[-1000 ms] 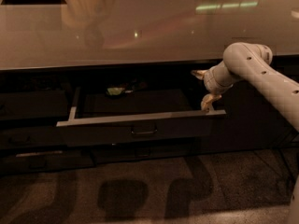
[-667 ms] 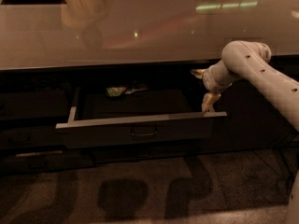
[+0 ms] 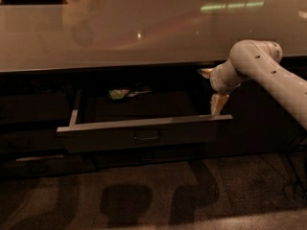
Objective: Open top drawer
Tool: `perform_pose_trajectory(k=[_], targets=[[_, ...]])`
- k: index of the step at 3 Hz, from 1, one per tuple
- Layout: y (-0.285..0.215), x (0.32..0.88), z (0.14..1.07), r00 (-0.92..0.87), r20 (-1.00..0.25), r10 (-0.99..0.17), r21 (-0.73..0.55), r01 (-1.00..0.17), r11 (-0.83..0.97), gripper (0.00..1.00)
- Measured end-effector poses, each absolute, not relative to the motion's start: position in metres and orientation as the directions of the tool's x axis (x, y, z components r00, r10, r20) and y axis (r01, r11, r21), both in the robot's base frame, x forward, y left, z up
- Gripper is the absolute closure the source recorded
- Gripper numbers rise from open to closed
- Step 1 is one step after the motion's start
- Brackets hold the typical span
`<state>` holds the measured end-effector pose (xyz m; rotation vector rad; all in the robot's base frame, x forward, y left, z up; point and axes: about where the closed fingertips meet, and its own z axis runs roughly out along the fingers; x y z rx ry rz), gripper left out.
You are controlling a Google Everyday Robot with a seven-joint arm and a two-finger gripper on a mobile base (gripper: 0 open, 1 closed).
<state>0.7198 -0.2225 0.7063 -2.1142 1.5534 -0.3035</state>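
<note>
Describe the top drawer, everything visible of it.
The top drawer stands well open beneath the pale countertop. Its flat dark grey front carries a small central loop handle, and a pale rim edges its top and left side. Inside, a small greenish item lies near the back left. The gripper sits at the rim's right end, apparently touching it.

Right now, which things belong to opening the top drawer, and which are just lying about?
Job: top drawer, pulled out; its handle; gripper, at the drawer's right front corner.
Lying about: small green item inside the drawer; counter above.
</note>
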Motion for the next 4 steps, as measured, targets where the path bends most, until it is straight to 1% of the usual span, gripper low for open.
perform_pose_trajectory(k=[3, 4], targets=[[-0.223, 0.714, 0.708, 0.326, -0.121, -0.937, -0.504, -0.834, -0.225, 0.0], [-0.216, 0.689, 0.73, 0.328, -0.161, -0.931, -0.553, -0.811, -0.19, 0.0]])
